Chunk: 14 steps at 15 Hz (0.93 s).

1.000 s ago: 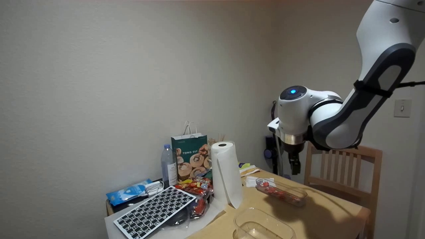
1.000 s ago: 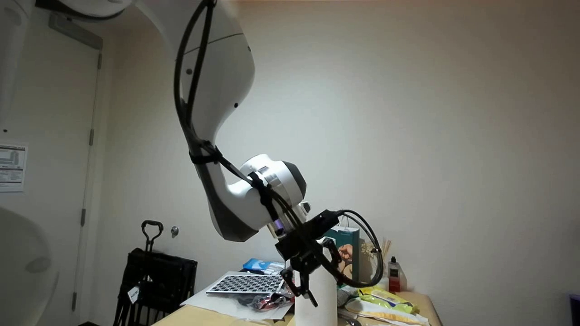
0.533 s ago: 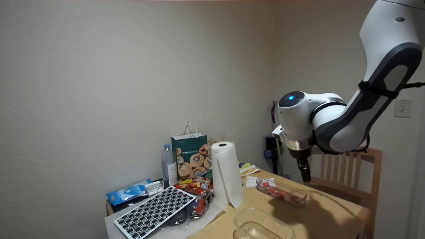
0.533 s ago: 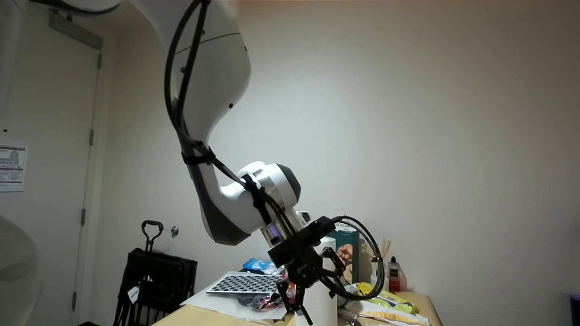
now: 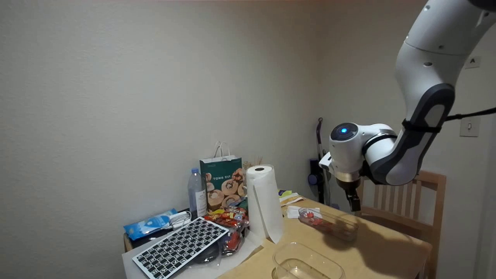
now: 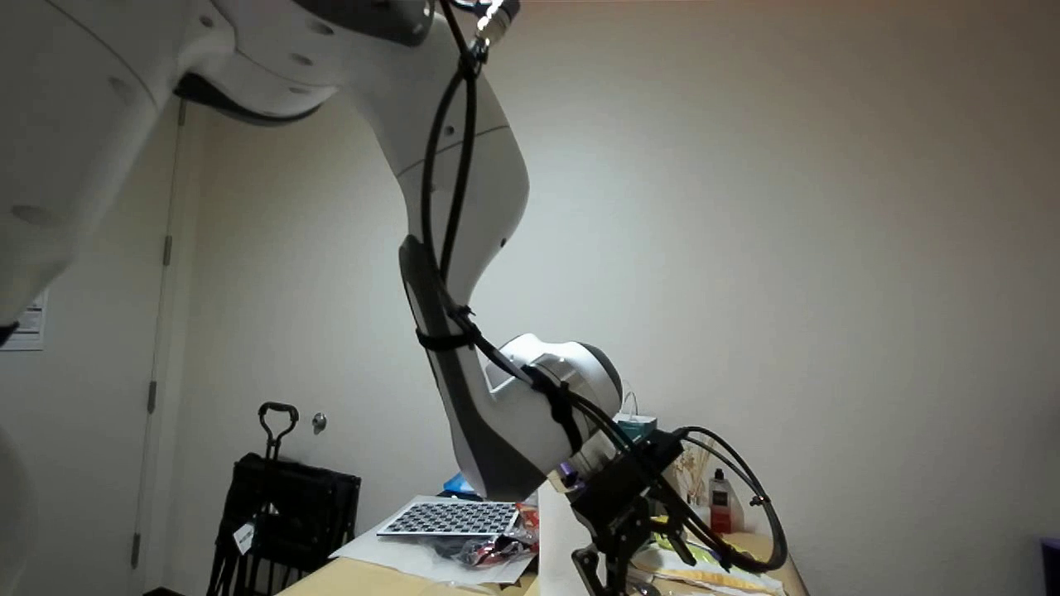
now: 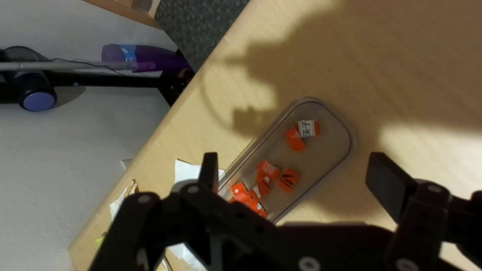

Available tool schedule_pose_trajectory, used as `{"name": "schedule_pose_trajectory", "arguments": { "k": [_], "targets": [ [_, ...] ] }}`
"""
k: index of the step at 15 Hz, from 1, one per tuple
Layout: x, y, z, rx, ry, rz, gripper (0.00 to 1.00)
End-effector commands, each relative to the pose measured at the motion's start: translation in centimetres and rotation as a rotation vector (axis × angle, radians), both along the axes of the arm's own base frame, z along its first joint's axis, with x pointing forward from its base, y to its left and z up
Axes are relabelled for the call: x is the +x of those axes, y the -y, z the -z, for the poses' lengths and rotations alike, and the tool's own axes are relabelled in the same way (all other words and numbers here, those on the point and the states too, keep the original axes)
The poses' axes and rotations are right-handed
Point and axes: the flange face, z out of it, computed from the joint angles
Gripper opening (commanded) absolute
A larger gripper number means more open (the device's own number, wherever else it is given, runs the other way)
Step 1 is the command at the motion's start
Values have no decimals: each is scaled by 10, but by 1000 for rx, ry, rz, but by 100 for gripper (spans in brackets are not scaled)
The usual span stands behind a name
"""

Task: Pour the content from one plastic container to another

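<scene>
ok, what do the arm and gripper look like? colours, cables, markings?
Arm: white and rounded, dark grey panels, blue light in a round dark cap, metallic band. Black cables run along it, tied with black straps. Gripper: black, two jointed fingers, blocky pads. No legible lettering.

Arm (image 5: 420, 77) is showing white shells (image 6: 489, 190), dark-grey panels (image 5: 443, 91) | dark cap (image 5: 336, 132) is bearing a blue light (image 5: 343, 131) | brassy collar (image 5: 347, 176) is gleaming | black cables (image 6: 469, 108) are running under black straps (image 6: 445, 340) | black gripper (image 7: 293, 169) is displaying round, pale-rimmed screws (image 7: 309, 262)
</scene>
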Motion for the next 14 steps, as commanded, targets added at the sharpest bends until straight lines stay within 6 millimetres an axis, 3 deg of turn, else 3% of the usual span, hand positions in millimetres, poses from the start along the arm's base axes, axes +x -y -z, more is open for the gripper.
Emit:
{"name": "schedule_pose_trajectory", "arguments": {
  "k": [1, 5, 9, 14],
  "targets": [
    [5, 3, 7, -7, -8, 1, 100],
    [5, 1, 10, -4, -8, -15, 100],
    [6, -4, 31, 171, 63, -149, 100],
    [-6, -15, 80, 261, -17, -192, 100]
  ]
}}
